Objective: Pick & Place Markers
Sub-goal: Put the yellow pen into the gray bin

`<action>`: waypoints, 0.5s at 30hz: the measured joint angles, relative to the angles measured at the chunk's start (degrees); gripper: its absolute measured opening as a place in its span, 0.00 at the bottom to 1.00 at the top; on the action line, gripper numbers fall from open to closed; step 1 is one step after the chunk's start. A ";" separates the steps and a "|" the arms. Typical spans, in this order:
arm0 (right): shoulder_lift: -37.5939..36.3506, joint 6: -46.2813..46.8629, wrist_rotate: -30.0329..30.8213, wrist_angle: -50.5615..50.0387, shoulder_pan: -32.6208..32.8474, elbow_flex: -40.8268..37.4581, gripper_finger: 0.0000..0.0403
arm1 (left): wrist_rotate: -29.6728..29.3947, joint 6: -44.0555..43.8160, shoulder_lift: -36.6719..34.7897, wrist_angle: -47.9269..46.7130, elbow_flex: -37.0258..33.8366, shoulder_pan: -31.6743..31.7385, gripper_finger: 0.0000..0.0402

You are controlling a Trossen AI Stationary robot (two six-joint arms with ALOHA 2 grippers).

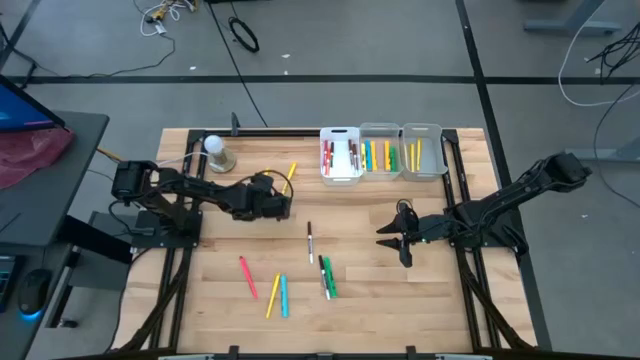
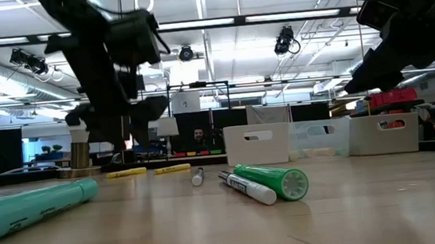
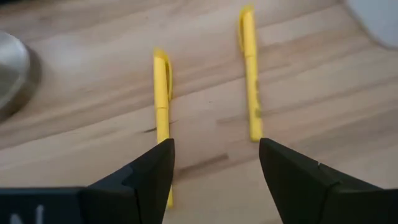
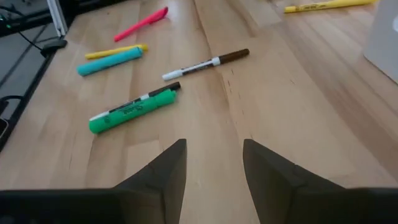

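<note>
Two yellow markers [image 3: 161, 93] lie before the open, empty left hand [image 3: 214, 168], one partly hidden.

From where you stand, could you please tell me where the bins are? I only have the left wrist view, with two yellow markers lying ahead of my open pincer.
Observer: Three stand in a row along the table edge at the top of the high view. The white bin is nearest your left pincer, and it already holds markers.
Operator: Thank you. Where is the other arm?
Observer: The right pincer hangs open over bare wood on the table's right side, holding nothing.
Operator: Are any more markers loose?
Observer: Yes, several lie mid-table, among them a green marker, a cyan marker and a pink marker.
</note>
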 joint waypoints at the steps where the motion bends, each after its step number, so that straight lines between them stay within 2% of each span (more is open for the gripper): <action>1: 0.00 0.00 0.00 0.71 0.00 -0.21 0.40 | 0.70 0.62 0.01 1.98 -1.16 1.08 0.61; 7: 0.00 -2.74 2.04 5.96 -0.04 -0.27 0.40 | 0.63 -0.89 -0.01 4.49 -6.33 6.73 0.58; 15: 0.00 -5.18 3.04 8.37 -0.07 -0.27 0.40 | 0.51 1.09 -0.01 20.88 -15.26 8.91 0.50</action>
